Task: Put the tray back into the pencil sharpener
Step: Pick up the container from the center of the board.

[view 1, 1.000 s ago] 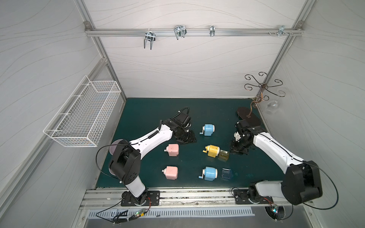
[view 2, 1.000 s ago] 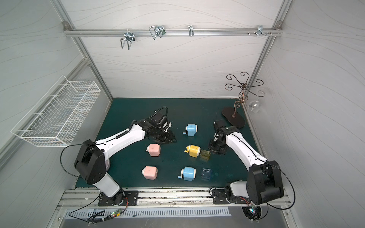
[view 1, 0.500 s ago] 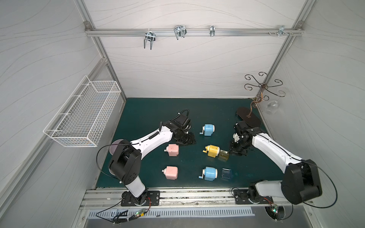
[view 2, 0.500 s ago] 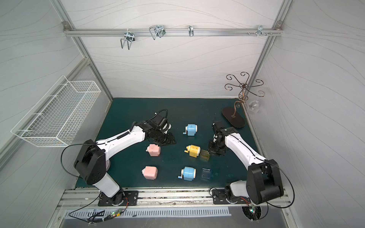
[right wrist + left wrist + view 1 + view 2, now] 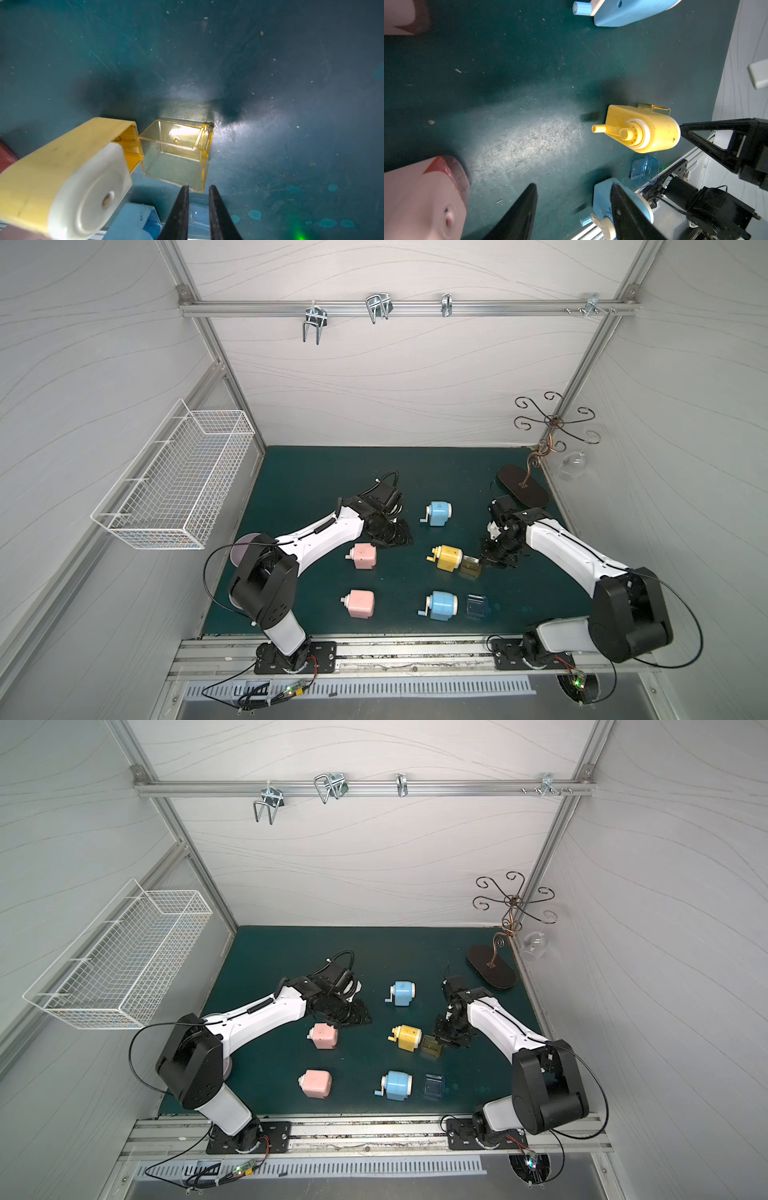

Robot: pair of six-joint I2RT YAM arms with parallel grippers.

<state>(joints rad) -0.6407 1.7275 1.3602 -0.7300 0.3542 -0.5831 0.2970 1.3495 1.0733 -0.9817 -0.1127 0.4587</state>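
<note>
The yellow pencil sharpener (image 5: 448,558) (image 5: 62,162) lies mid-mat, its crank toward the left arm. The clear yellow tray (image 5: 471,567) (image 5: 176,158) lies on the mat at the sharpener's open end, slightly skewed, one corner at the slot's mouth and most of it outside. My right gripper (image 5: 490,562) (image 5: 198,187) is open by a narrow gap, with its tips at the tray's outer corner and nothing clamped between them. My left gripper (image 5: 399,537) (image 5: 573,185) is open and empty. It hovers left of the sharpener (image 5: 654,133) and points at its crank side.
Two blue sharpeners (image 5: 439,513) (image 5: 442,605) lie behind and in front of the yellow one. A loose blue tray (image 5: 476,605) sits by the front one. Two pink sharpeners (image 5: 363,556) (image 5: 360,603) lie left. A dark stand base (image 5: 523,492) is back right, a wire basket (image 5: 174,481) on the left wall.
The left jaws have narrowed and that gripper has shifted slightly. The right wrist has edged a little toward the tray. Tray and yellow sharpener lie where they were.
</note>
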